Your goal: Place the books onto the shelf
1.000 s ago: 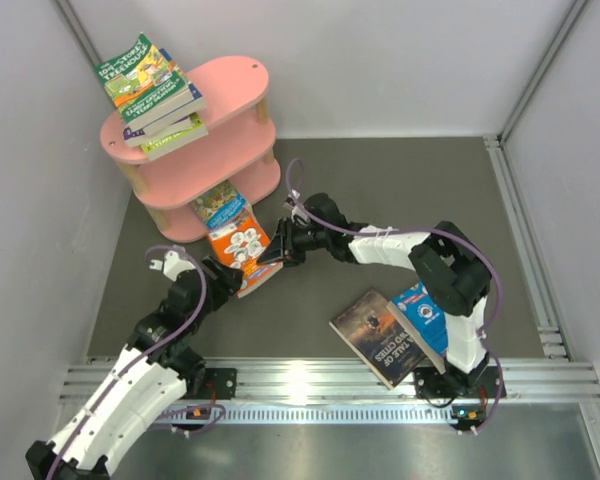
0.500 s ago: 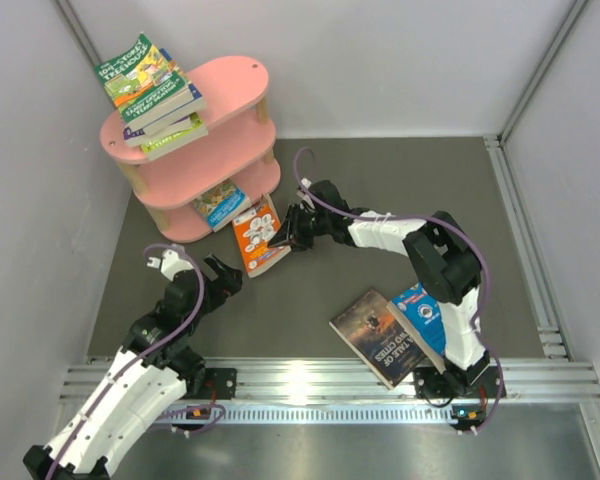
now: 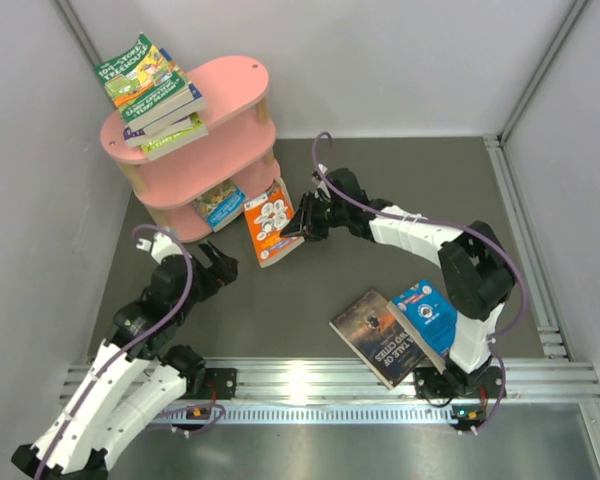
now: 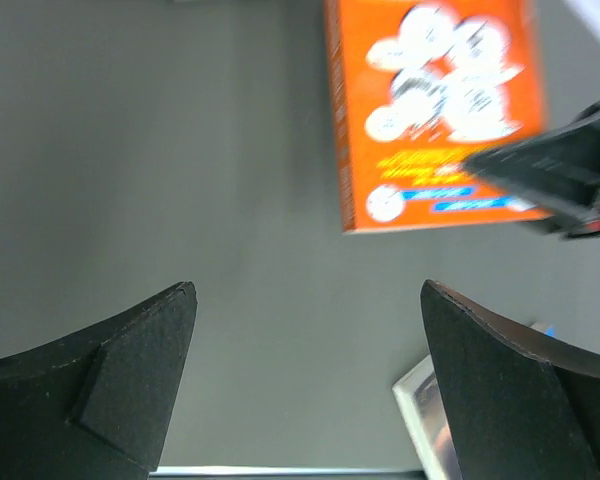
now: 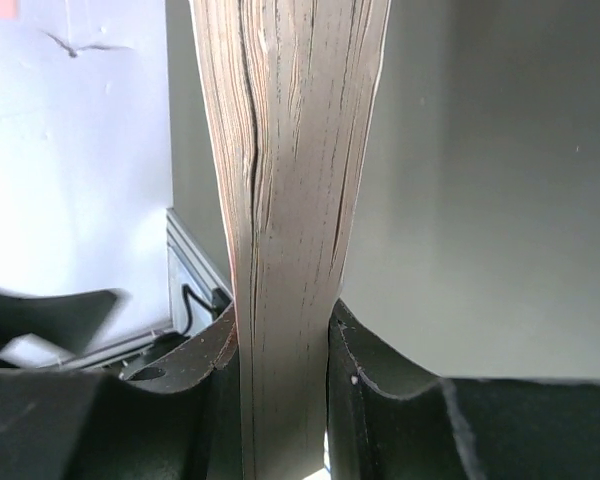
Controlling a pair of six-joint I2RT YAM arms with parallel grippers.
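Right jaws: I grip the orange book [image 3: 270,222] beside the shelf [image 3: 235,85].
Left jaws: mine spread wide, empty.
Lowest tier: teal book [image 3: 218,203] sticking out.
Desk [image 3: 380,190]: dark book [image 3: 373,335], blue book [image 3: 427,312].

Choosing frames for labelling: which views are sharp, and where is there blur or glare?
Top view: sharp, with glare on the rail. Left wrist: the orange book is blurred, the jaws sharp. Right wrist: that book's page edges are crisp, the wall left of them washed out.

Pink shelf [image 3: 232,84], orange book [image 3: 269,224] with white cartoons, grey table [image 3: 400,180]
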